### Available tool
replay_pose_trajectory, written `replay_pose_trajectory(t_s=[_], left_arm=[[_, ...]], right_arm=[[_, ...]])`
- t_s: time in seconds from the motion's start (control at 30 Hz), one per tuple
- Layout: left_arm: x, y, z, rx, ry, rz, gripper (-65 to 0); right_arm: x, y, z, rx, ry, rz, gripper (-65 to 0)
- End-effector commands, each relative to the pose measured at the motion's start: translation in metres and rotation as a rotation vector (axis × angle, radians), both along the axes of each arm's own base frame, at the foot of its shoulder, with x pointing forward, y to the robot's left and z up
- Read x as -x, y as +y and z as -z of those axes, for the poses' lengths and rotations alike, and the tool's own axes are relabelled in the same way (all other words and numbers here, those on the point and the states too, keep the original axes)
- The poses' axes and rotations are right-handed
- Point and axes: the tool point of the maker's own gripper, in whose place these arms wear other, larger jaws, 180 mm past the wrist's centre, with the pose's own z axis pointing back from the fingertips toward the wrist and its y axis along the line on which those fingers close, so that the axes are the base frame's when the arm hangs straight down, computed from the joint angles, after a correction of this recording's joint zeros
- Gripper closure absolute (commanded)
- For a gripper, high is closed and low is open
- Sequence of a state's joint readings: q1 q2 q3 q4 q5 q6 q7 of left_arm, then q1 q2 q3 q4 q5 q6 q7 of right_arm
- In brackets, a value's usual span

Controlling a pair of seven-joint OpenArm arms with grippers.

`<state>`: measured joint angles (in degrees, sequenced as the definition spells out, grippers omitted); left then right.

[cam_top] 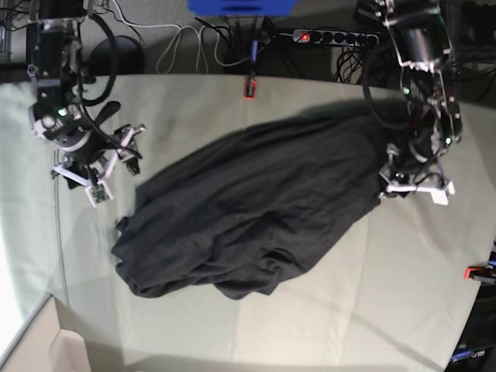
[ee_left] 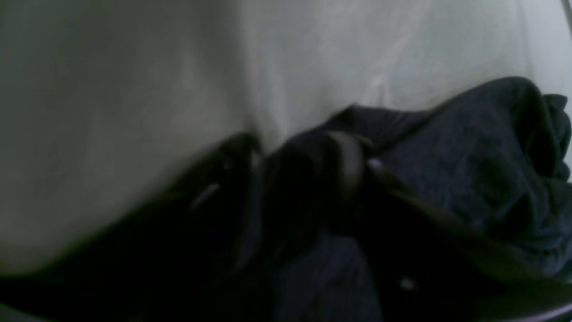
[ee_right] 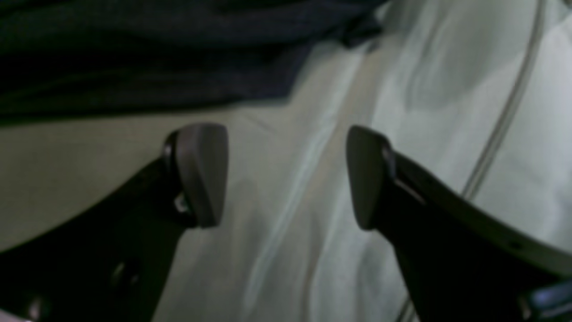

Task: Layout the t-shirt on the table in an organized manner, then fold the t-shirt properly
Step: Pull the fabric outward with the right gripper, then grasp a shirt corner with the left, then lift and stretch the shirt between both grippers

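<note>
The dark t-shirt [cam_top: 256, 201] lies crumpled and partly spread across the middle of the table [cam_top: 349, 310]. At its right edge my left gripper [cam_top: 391, 177] reaches in. The blurred left wrist view shows a bunch of the t-shirt [ee_left: 482, 152] filling the gap between the fingers [ee_left: 351, 161] of this gripper [ee_left: 292, 163], above the pale table [ee_left: 134, 89]. My right gripper [cam_top: 128, 151] hovers left of the shirt. In the right wrist view this gripper [ee_right: 286, 176] is open over bare table [ee_right: 447, 89], with the t-shirt's edge [ee_right: 156, 58] just beyond the fingertips.
Red clamps sit at the back edge [cam_top: 249, 87] and the right edge [cam_top: 477, 271]. Behind the table are a power strip [cam_top: 333, 36], cables and a blue object [cam_top: 240, 6]. A cardboard box [cam_top: 39, 349] stands at the front left corner.
</note>
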<state>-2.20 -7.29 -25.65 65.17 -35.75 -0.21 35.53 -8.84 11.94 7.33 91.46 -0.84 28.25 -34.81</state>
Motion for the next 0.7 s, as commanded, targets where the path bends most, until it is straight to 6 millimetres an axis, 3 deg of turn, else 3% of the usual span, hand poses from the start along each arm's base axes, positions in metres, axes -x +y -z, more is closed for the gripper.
replay_pose_trajectory(t_s=[0.0,0.1,0.17,0.37,0.47,0.67], left_arm=[[0.001,-0.003,0.000,0.018,0.008,0.007,-14.7],[0.003,0.008,-0.001,0.022,0.005,-0.030,0.0],[0.007,0.016,-0.001,0.023,0.008,-0.053,-0.9],[0.019,0.053,-0.033,-0.066,-0.058,-0.091,0.0],[0.020,0.057,-0.046,-0.093,-0.089,-0.092,0.0],[0.026,0.058,-0.046,-0.103,-0.085,-0.088,0.0]], right_arm=[[-0.019,0.000,-0.010,-0.021,-0.051,0.011,-42.0],[-0.036,-0.002,0.004,-0.054,-0.024,0.043,-41.9],[-0.046,-0.004,0.013,-0.066,0.000,0.057,-41.8],[-0.065,0.007,0.018,-0.111,0.011,0.066,-41.8],[-0.068,0.013,0.021,-0.130,0.020,0.069,-41.8],[-0.074,0.034,0.026,-0.174,0.035,0.060,-41.8]])
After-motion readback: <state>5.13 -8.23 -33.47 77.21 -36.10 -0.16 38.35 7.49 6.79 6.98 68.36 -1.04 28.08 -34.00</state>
